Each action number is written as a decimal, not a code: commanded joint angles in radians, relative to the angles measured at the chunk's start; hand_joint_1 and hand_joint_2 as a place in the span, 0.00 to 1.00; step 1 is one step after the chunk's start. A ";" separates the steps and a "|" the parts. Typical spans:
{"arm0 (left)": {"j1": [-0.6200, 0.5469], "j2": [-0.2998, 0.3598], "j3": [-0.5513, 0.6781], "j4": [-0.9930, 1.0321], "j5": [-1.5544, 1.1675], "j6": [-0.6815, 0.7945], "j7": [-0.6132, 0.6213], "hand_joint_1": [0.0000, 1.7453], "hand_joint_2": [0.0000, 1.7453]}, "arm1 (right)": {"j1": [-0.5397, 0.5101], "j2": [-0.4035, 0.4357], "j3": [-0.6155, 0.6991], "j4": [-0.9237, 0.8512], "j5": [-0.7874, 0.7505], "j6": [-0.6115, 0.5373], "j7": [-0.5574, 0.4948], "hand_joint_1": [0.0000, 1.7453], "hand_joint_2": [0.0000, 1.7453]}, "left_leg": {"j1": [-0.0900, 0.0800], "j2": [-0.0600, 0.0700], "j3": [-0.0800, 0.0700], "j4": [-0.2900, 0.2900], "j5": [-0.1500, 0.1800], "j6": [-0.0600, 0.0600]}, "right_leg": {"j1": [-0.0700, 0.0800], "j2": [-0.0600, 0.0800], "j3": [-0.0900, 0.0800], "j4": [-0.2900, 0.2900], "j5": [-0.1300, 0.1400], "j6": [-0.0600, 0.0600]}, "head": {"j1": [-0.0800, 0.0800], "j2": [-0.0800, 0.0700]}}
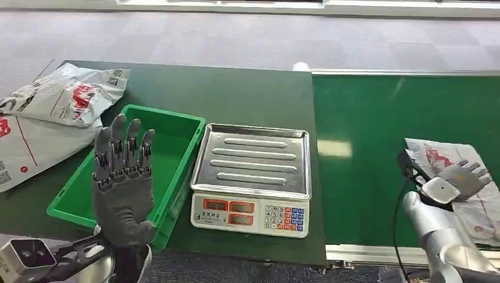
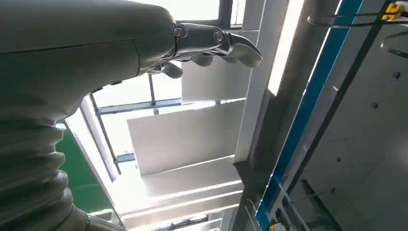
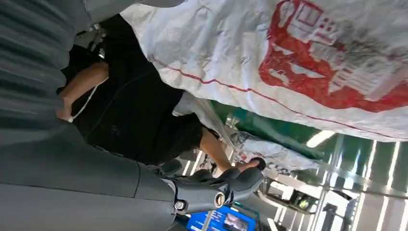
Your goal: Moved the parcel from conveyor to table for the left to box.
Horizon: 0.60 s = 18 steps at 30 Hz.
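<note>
A white parcel (image 1: pixel 439 154) with red print lies on the green conveyor belt (image 1: pixel 377 118) at the right. My right hand (image 1: pixel 463 178) is tilted close by it. The right wrist view has the parcel (image 3: pixel 288 62) close by the palm, and the thumb (image 3: pixel 216 190) stands apart from it with nothing pinched. My left hand (image 1: pixel 122 183) is raised over the near end of the green box (image 1: pixel 177 132), fingers straight, apart and empty. In the left wrist view its fingers (image 2: pixel 216 45) point toward the ceiling.
A steel-topped scale (image 1: pixel 253 159) with a keypad stands on the dark table (image 1: pixel 236 94) between box and belt. Two more white parcels (image 1: pixel 65 94) lie at the table's far left. A person in black (image 3: pixel 130 115) stands nearby in the right wrist view.
</note>
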 commanded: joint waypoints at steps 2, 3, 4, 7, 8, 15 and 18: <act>-0.035 0.018 0.038 0.057 0.002 -0.012 0.002 0.00 1.00 | -0.113 -0.031 -0.100 0.173 -0.004 0.164 0.032 0.00 1.00 | -0.001 0.001 0.002 0.000 0.000 0.000 | -0.001 0.002 0.001 0.000 0.000 -0.001 | 0.000 0.000; -0.035 0.014 0.041 0.059 0.000 -0.018 0.002 0.00 1.00 | -0.121 -0.033 -0.107 0.177 -0.006 0.191 0.027 0.00 1.00 | -0.001 0.002 0.002 -0.001 0.000 0.000 | -0.001 0.002 0.002 0.000 0.000 -0.001 | 0.000 0.000; -0.036 0.010 0.046 0.062 -0.003 -0.024 0.002 0.00 1.00 | -0.123 -0.036 -0.114 0.175 -0.002 0.218 0.023 0.00 1.00 | -0.001 0.001 0.001 -0.001 0.000 0.000 | -0.001 0.002 0.001 0.000 0.000 0.000 | 0.000 0.000; -0.033 0.003 0.058 0.058 -0.012 -0.022 0.002 0.00 1.00 | -0.112 -0.039 -0.128 0.171 -0.002 0.229 0.014 0.00 1.00 | -0.001 0.002 0.002 -0.001 0.000 0.000 | -0.001 0.002 0.002 -0.001 0.000 -0.001 | 0.000 0.000; -0.026 -0.002 0.062 0.053 -0.014 -0.025 0.002 0.00 1.00 | -0.111 -0.042 -0.131 0.168 -0.001 0.229 0.014 0.00 1.00 | 0.000 0.002 0.003 -0.002 -0.001 0.000 | 0.000 0.003 0.003 -0.002 0.000 -0.001 | 0.000 0.000; -0.034 -0.040 0.100 0.061 -0.045 -0.069 0.002 0.00 1.00 | -0.162 -0.049 -0.175 0.198 -0.012 0.347 -0.006 0.00 1.00 | -0.001 0.003 0.002 0.000 -0.001 0.000 | -0.001 0.003 0.001 -0.001 0.000 0.000 | 0.000 0.000; -0.054 -0.052 0.113 0.074 -0.056 -0.079 0.002 0.00 1.00 | -0.158 -0.032 -0.187 0.203 -0.004 0.425 -0.010 0.00 1.00 | 0.000 0.004 0.003 -0.001 -0.001 0.000 | 0.000 0.005 0.002 -0.002 0.001 0.000 | 0.000 0.000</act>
